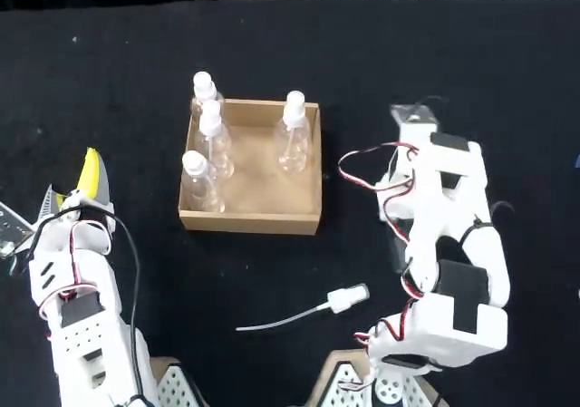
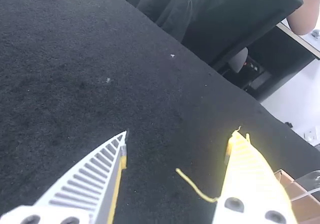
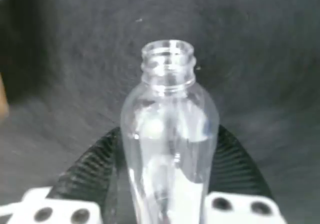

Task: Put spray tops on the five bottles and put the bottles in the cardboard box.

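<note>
**Black cloth, four bottles boxed, a fifth uncapped**

Farthest left we find the left pincer (image 1: 69, 176) (image 2: 181, 132) — its grey and yellow fingers spread wide with nothing between them, over the black table (image 1: 136, 62). Near the middle sits the cardboard box (image 1: 251, 218), open at the top. We count four capped bottles standing upright in it: three close together along its left wall (image 1: 211, 144) and one (image 1: 294, 140) apart from them, near the right wall toward the back. In front of the box and a little to the right, a loose spray top (image 1: 347, 296) lies on its side on the cloth, its thin tube pointing left. On the right, well apart from the box, the right pincer (image 3: 169, 131) is clamped around the fifth bottle (image 3: 170, 109) — clear plastic with its threaded neck bare. We see the black fingers (image 3: 107, 151) pressing on both sides of its body.
</note>
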